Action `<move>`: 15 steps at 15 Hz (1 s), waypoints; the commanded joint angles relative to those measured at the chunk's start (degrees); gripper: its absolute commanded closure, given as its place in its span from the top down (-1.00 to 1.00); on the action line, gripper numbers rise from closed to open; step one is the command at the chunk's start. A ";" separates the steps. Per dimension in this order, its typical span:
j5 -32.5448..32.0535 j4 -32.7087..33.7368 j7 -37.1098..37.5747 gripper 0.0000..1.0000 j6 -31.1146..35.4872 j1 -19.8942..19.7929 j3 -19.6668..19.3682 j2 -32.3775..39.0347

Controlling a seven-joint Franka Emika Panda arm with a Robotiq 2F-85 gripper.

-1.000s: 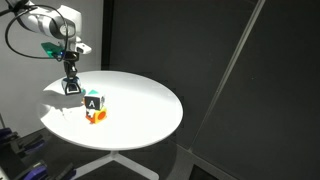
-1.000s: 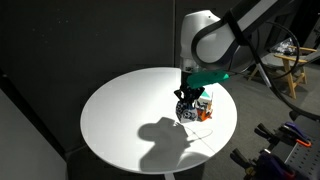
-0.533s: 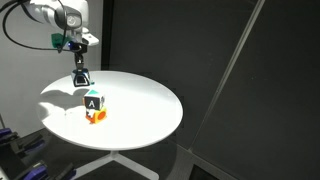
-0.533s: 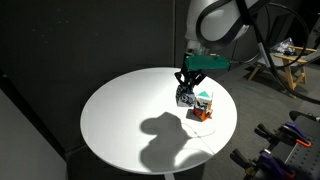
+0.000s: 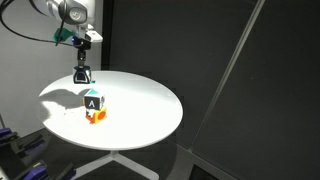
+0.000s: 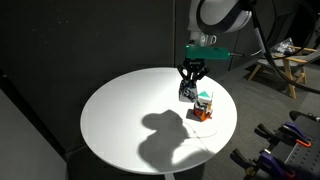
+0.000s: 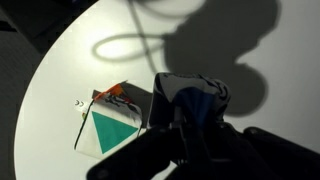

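Dark curtain walls close round a round white bench [image 5: 140, 110], which shows in both exterior views. The landmark on it is a small stack of blocks [image 5: 94, 107]. Its upper block has a teal top and a dark face printed with a white letter A, and it sits on an orange piece. In an exterior view the stack [image 6: 203, 106] stands toward one side of the bench top rather than at its middle.

Reaching down from the white arm [image 6: 215, 12], the fingers [image 5: 80, 66] are clenched on a small dark cube [image 5: 82, 76]. The cube [image 6: 187, 94] hangs in the air above the bench. It is near the stack but apart from it, and sits higher than the stack's top block. In the wrist view the cube [image 7: 195, 100] shows dark blue and white patches between the blurred black fingers [image 7: 140, 155]. The stack [image 7: 115, 125] lies just beside it there, with its teal face turned up and orange bits at one edge.

A broad shadow of the arm [image 6: 165, 130] spreads over the bench beside the stack. It lies on the side toward the cube as that camera sees it. Beyond the bench, further from the stack, a wooden chair [image 6: 285, 62] stands in the lit part of the room.
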 commanded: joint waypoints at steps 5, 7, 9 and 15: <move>-0.07 0.07 0.08 -0.76 -0.16 -0.87 1.02 0.34; -0.07 0.07 0.08 -0.76 -0.16 -0.87 1.03 0.34; -0.07 0.07 0.08 -0.76 -0.16 -0.87 1.03 0.34; 0.49 -0.74 0.15 -0.93 -0.68 -1.11 0.98 -1.40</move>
